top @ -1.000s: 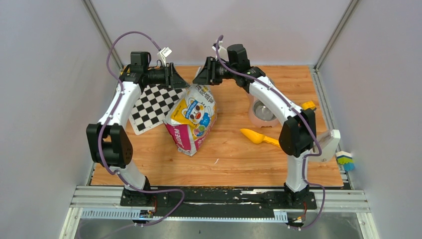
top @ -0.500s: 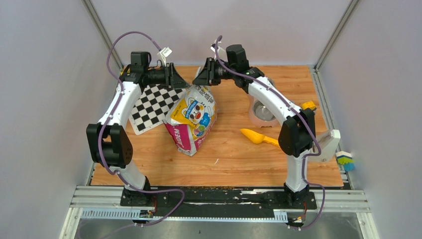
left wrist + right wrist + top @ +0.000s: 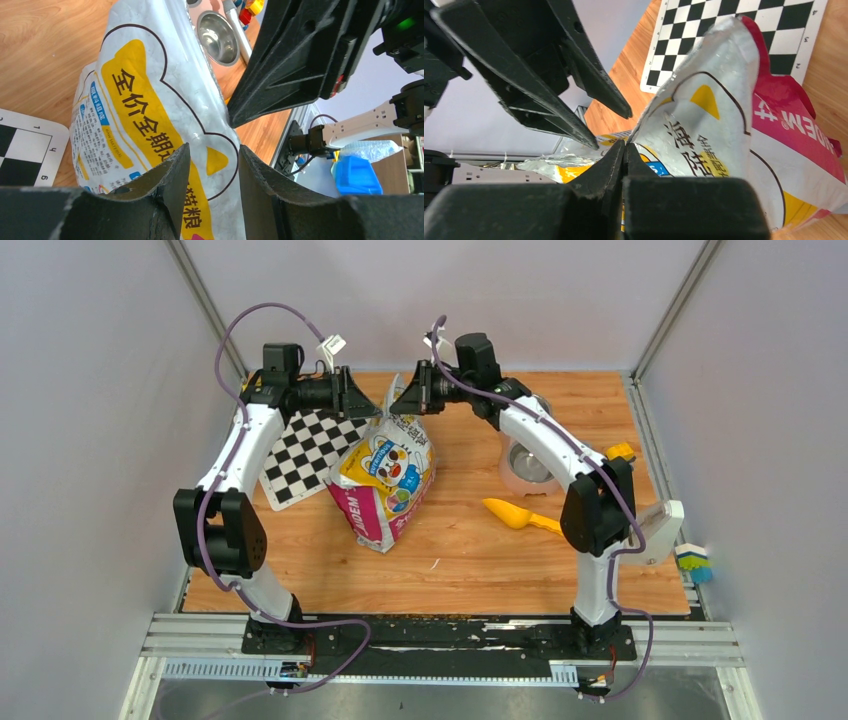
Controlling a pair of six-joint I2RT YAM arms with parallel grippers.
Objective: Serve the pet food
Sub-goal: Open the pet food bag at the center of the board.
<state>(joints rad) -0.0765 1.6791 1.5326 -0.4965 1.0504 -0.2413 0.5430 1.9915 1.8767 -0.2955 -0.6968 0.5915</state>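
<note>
The cartoon-cat bag [image 3: 385, 480] stands on the wooden table with its top up at the grippers. The pet food is hidden inside it. My right gripper [image 3: 398, 403] is shut on the bag's top edge, and in the right wrist view the bag's [image 3: 724, 115] silvery rim runs into the closed right gripper [image 3: 624, 144]. My left gripper [image 3: 372, 405] faces it from the left, open. In the left wrist view the bag [image 3: 150, 100] shows just beyond the left gripper [image 3: 214, 147], whose jaws stand apart with nothing pinched.
A steel bowl [image 3: 528, 462] stands right of the bag, under the right arm. A yellow scoop [image 3: 518, 515] lies in front of the bowl. A checkerboard sheet [image 3: 305, 450] lies under the left arm. A blue-yellow item [image 3: 692, 562] sits off the table's right edge.
The right gripper has shifted slightly left and shut on the bag's top edge. The bag's top flap now stands up between the two grippers. The left arm has not moved.
</note>
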